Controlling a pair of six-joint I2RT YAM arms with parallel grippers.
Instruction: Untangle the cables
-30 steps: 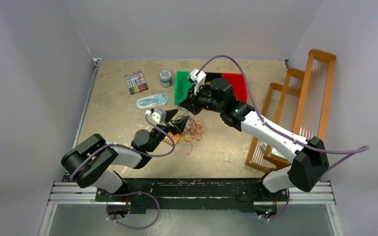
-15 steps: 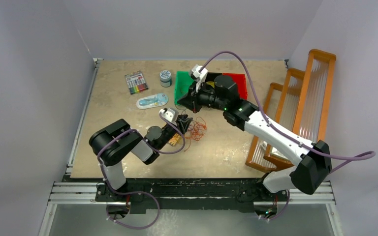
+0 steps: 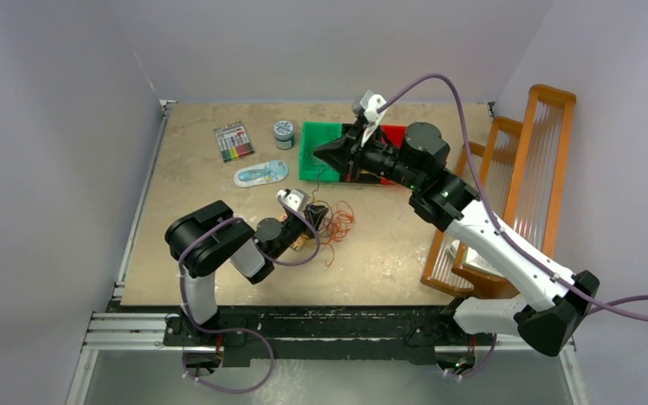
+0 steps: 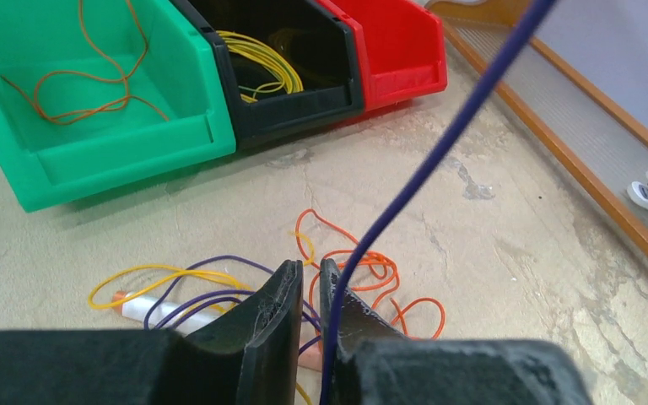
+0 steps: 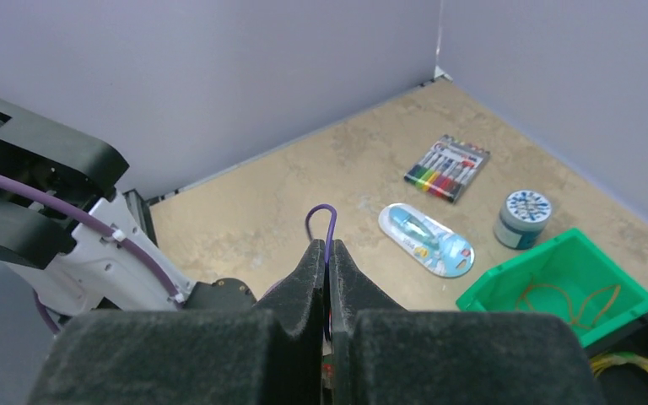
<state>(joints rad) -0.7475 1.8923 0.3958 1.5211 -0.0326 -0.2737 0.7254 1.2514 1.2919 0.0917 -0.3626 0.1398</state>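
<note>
The cables [image 3: 335, 223] lie as a loose tangle of orange [image 4: 373, 268], yellow [image 4: 159, 274] and purple [image 4: 187, 297] loops on the table. My left gripper [image 4: 306, 270] hangs just over the tangle [image 3: 314, 210], its jaws a narrow slit apart. One purple cable [image 4: 439, 152] rises in a slack curve out of that slit, up and to the right. My right gripper [image 5: 326, 246] is shut on this purple cable, and a small loop [image 5: 321, 218] sticks out past its tips. In the top view the right gripper [image 3: 319, 155] is raised in front of the bins.
A green bin [image 4: 126, 156] holds an orange cable, a black bin [image 4: 295, 110] holds yellow cables, and a red bin [image 4: 392, 59] stands beside them. A marker pack [image 3: 234, 142], a small tin [image 3: 283, 133] and a blister pack [image 3: 261, 174] lie at the back left. An orange rack [image 3: 515, 169] stands on the right.
My right gripper has risen, drawing the purple cable up. The left arm has folded in and its jaws have narrowed from wide open to a slit at the tangle.
</note>
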